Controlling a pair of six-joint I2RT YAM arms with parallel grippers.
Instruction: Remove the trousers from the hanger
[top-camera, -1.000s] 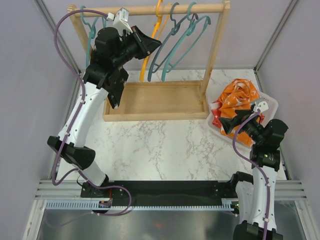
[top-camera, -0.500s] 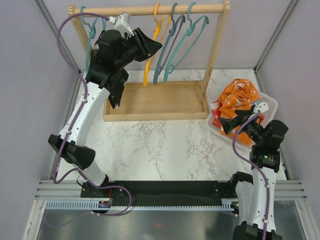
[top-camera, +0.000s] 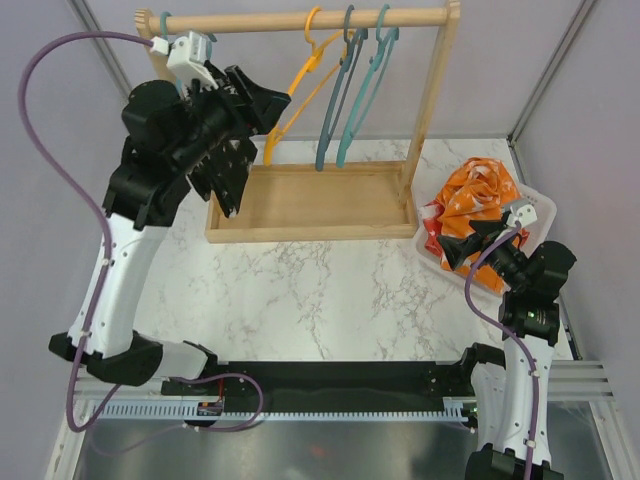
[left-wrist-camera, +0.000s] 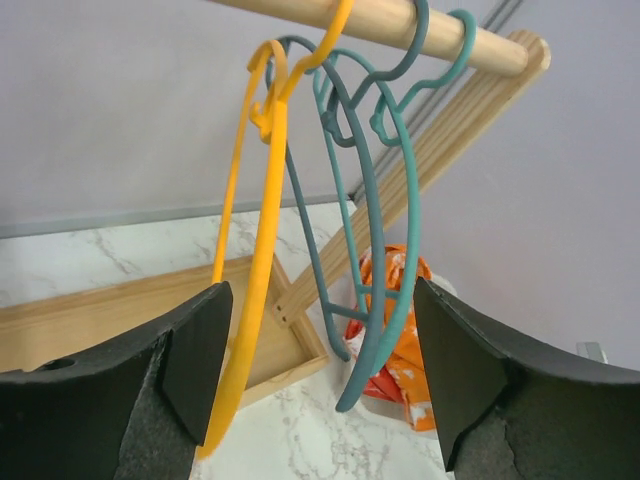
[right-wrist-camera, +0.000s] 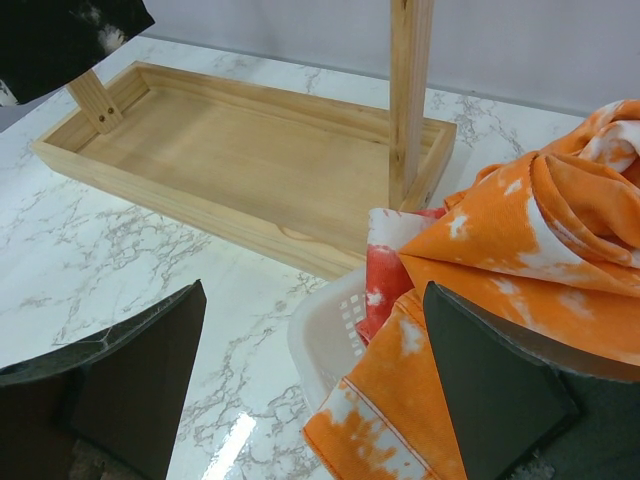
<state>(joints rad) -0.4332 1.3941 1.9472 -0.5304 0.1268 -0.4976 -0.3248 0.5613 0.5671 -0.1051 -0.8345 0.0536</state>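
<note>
At the far left of the rod (top-camera: 260, 20) a teal hanger (top-camera: 165, 20) shows only its hook; the raised left arm hides the rest. The left claw (left-wrist-camera: 318, 330) hangs by the rack with its fingers spread wide and nothing between them. Just in front of it hang an orange hanger (left-wrist-camera: 265, 220), a grey-blue hanger (left-wrist-camera: 308, 245) and a second teal hanger (left-wrist-camera: 403, 230), all three bare, above the wooden tray (top-camera: 310, 200).

To the right, two pairs of trousers lie in a white basket (top-camera: 540, 205) just beside the rack's post: the orange pair (top-camera: 485, 190) on top, the red pair (top-camera: 432, 235) under its near-left edge. No beige pair can be made out; a black pair with white marks still hangs on the far-left hanger, mostly hidden by the left arm. The right claw (top-camera: 460, 243) hovers at the basket's near side, spread and empty.

The removal is not finished yet. The next move calls for taking the black pair off the half-hidden hanger.

The cloth is bunched, so it points nowhere clearly. The heap's longer line runs roughly from the far right of the basket toward the near left.
</note>
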